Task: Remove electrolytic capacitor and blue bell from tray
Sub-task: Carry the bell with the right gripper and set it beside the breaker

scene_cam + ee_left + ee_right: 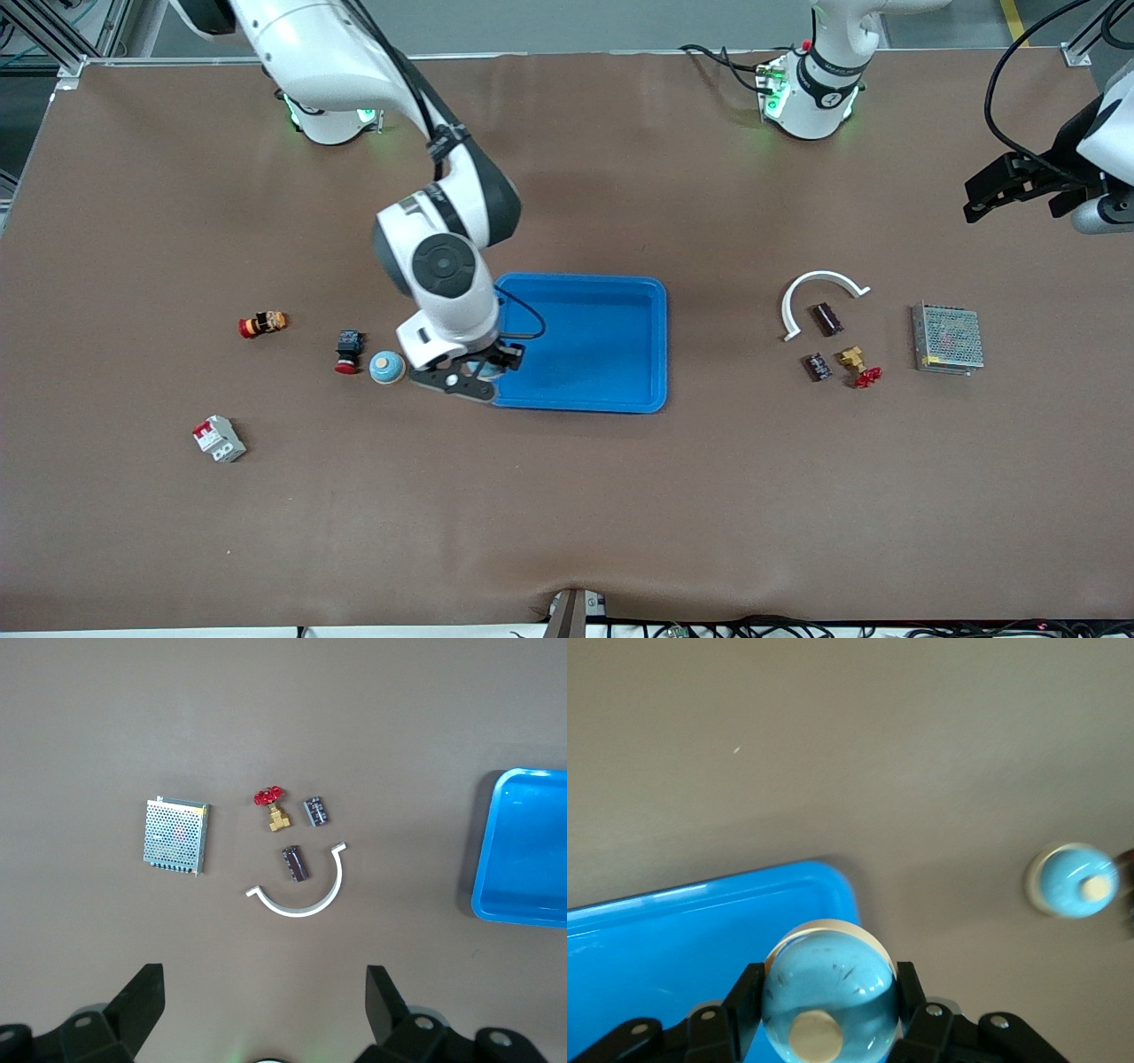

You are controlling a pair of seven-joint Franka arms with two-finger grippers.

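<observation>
A round light-blue bell with a cream button on top [828,992] is clamped between the fingers of the right gripper [828,1001], which hangs over the corner of the shallow blue plastic tray [620,341] nearest the right arm's end of the table. A second light-blue bell [387,367] sits on the brown table [567,496] just beside that same tray corner, with a small black-and-red push button [348,351] next to it. Two dark cylindrical capacitors lie well apart from the tray, toward the left arm's end: one [828,318] inside the curve of a white plastic arc [821,297], the other [817,366] nearer the front camera. A brass valve with a red handle [859,366] and a perforated metal power-supply box [947,338] lie farther from the tray still. The left gripper [266,1010] waits high over that end of the table, fingers spread wide and empty.
</observation>
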